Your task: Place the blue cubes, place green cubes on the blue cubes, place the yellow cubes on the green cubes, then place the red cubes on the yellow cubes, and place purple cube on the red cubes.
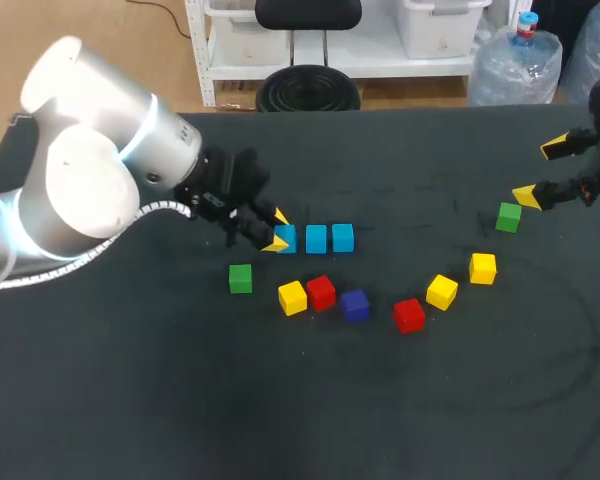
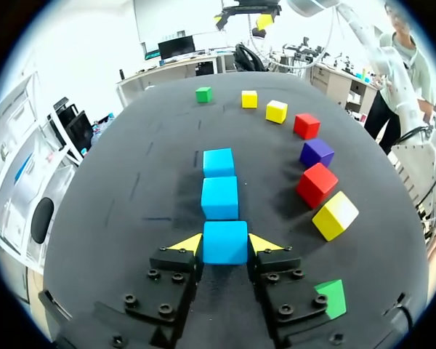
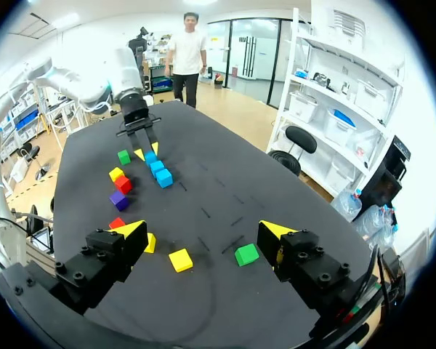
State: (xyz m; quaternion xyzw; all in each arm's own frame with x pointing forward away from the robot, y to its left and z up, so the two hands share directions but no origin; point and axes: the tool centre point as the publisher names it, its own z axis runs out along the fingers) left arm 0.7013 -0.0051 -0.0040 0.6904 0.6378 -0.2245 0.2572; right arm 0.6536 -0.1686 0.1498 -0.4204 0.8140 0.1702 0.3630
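No text, label, number or sign can be read in any of the views.

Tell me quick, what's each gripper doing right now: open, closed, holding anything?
Left gripper: closed on the blue cube at the end of the row, which sits on the table.
Right gripper: open, holding nothing.
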